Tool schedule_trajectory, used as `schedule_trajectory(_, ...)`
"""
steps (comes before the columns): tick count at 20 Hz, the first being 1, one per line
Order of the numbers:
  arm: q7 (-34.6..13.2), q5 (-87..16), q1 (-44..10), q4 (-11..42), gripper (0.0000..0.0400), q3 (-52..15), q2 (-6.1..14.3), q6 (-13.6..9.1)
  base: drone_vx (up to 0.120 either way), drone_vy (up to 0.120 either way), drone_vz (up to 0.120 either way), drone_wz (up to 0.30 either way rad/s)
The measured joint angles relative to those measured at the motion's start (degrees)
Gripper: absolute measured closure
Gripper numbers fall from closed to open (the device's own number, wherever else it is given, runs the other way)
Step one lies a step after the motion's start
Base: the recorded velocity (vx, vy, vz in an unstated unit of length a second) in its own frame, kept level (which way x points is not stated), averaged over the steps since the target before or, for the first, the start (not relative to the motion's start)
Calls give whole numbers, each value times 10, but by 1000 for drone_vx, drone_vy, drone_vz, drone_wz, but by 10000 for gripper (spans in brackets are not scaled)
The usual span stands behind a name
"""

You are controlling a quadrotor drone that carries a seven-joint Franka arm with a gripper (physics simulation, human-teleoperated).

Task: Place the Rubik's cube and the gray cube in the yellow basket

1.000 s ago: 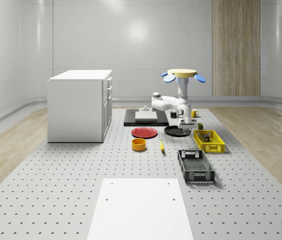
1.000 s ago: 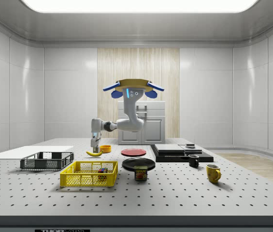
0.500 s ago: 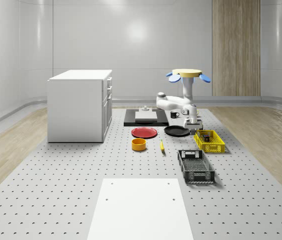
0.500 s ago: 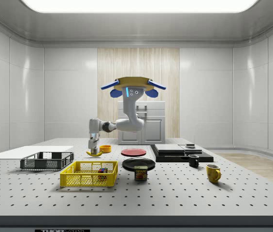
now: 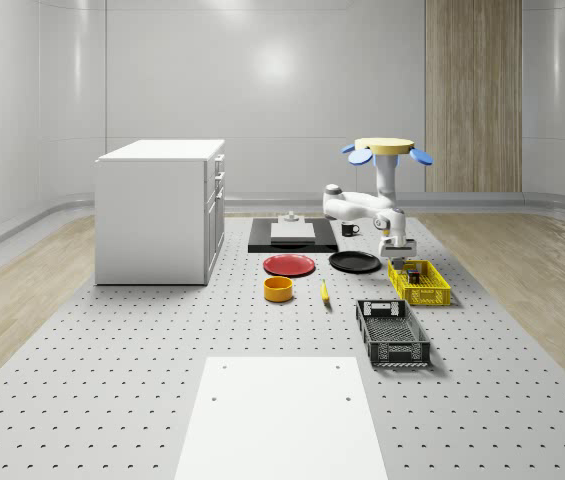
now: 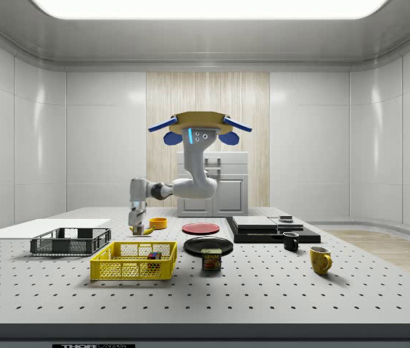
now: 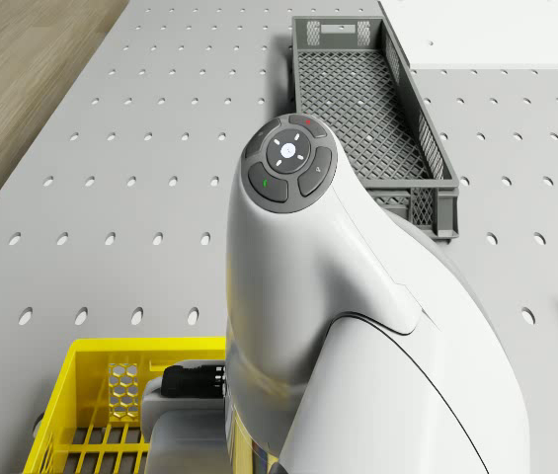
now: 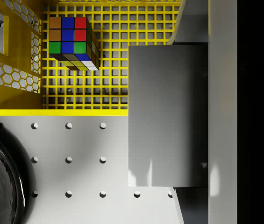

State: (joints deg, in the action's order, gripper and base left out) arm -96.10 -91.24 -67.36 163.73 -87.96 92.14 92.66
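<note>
Drone hovers above the desk's far part, its arm bent out and then straight down, with the tool hanging over the yellow basket's far end. In the wrist view the tool grasps the gray cube, which straddles the basket's rim. Rubik's cube lies inside, apart from the walls. Black plate sits just beside the basket.

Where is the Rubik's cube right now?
The Rubik's cube lies inside the yellow basket, near a corner in the wrist view, beside the black plate.
</note>
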Motion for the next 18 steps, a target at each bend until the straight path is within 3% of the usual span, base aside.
schedule_trajectory(10, 0, 1, 0, 0, 150, 0, 2, 1, 0, 120, -4, 0)
schedule_trajectory(16, 0, 1, 0, 0, 150, 0, 2, 2, 0, 120, -120, 0)
schedule_trajectory(18, 0, -1, 0, 0, 150, 2, 3, 3, 0, 40, -20, 0)
